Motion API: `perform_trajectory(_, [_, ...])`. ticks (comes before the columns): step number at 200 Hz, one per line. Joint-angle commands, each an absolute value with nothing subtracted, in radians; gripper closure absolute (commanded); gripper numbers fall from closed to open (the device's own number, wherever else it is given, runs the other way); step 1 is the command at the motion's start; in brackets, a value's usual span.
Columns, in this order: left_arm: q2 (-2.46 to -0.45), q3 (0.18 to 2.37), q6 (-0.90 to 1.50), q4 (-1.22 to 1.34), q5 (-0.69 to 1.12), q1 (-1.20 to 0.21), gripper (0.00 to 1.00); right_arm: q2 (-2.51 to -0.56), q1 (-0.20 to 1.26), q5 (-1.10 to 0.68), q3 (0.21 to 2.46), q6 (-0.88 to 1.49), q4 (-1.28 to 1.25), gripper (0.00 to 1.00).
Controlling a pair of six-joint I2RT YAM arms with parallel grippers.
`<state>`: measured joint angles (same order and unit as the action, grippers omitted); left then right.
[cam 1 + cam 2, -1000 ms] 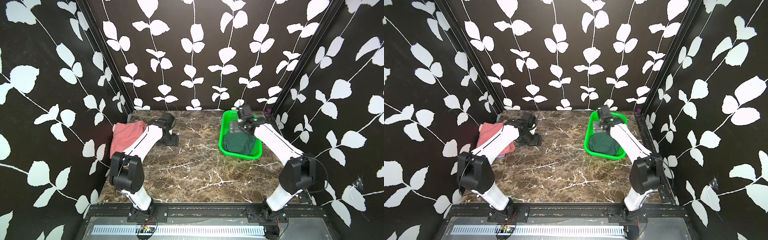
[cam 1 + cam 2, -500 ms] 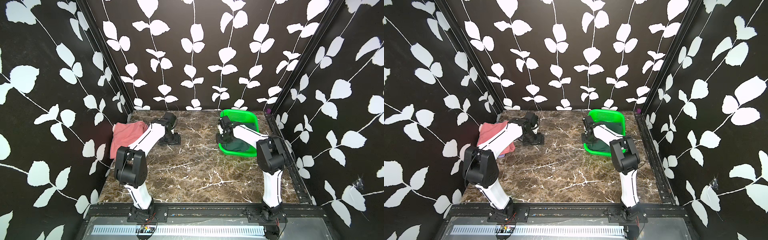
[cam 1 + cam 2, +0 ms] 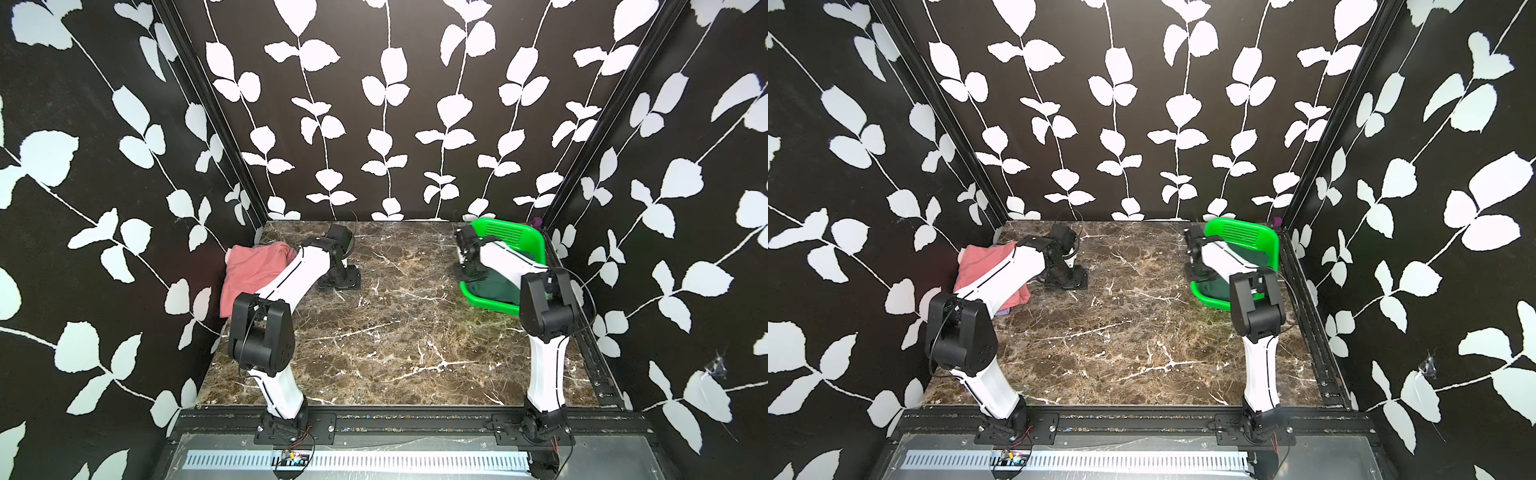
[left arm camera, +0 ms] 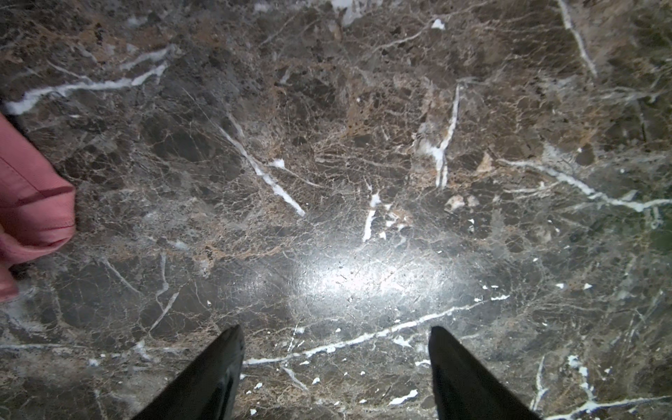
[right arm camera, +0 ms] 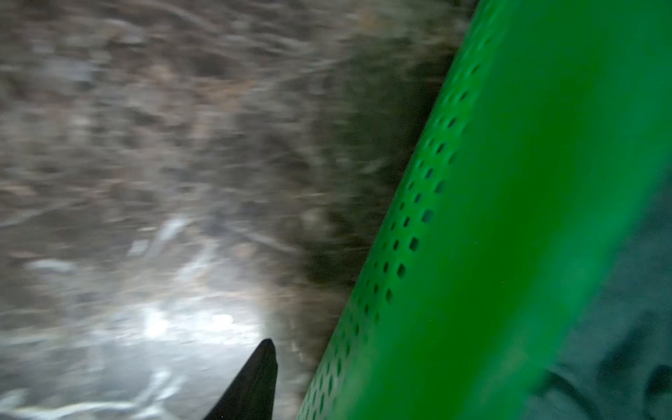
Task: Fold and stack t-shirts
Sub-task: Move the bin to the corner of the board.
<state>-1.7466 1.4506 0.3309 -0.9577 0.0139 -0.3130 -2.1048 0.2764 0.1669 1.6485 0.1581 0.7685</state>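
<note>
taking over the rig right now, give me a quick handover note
Left tool: open, empty, over the bare brown marble table.
Right tool: shut on the side wall of the bright green perforated plastic basket, which is tipped up.
Dark forest-green t-shirt: bunched inside the basket.
Salmon-pink t-shirt: at the table's left edge, a lavender t-shirt peeking from under it.
Done: pink and lavender look stacked.
Left: get the green one out, fold it, stack it.

No text, label, brand, number or sign can be read anywhere in the top or wrist views.
</note>
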Motion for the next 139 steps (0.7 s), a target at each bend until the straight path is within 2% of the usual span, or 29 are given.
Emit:
perform_trajectory(1, [-1.735,1.466,0.334,-0.965,0.019,-0.313,0.18,-2.115,0.214,0.328,1.611,0.056,0.769,1.0])
perform_trajectory(51, [-1.737,1.478,0.321,-0.976,0.034,-0.313,0.18,-2.197,0.129,0.555,1.659,-0.191,0.625,1.0])
perform_trajectory(94, [-1.687,1.441,0.316,-0.977,0.027,-0.313,0.18,-2.203,-0.004,0.487,1.748,-0.257,0.631,1.0])
perform_trajectory(99, [-1.682,1.434,0.316,-0.972,0.025,-0.314,0.18,-2.2,-0.016,0.465,1.765,-0.244,0.652,0.83])
perform_trajectory(105, [-1.677,1.426,0.316,-0.967,0.024,-0.314,0.17,-2.19,-0.027,0.428,1.778,-0.227,0.671,0.44])
perform_trajectory(108, [-1.675,1.422,0.316,-0.965,0.023,-0.314,0.17,-2.182,-0.03,0.41,1.781,-0.22,0.678,0.28])
perform_trajectory(115, [-1.673,1.415,0.317,-0.962,0.024,-0.314,0.16,-2.159,-0.033,0.381,1.776,-0.201,0.682,0.03])
perform_trajectory(118, [-1.674,1.414,0.318,-0.962,0.024,-0.314,0.16,-2.146,-0.032,0.367,1.771,-0.195,0.676,0.01])
perform_trajectory(139, [-1.682,1.411,0.328,-0.959,0.032,-0.313,0.16,-2.07,-0.025,0.287,1.747,-0.148,0.689,0.01])
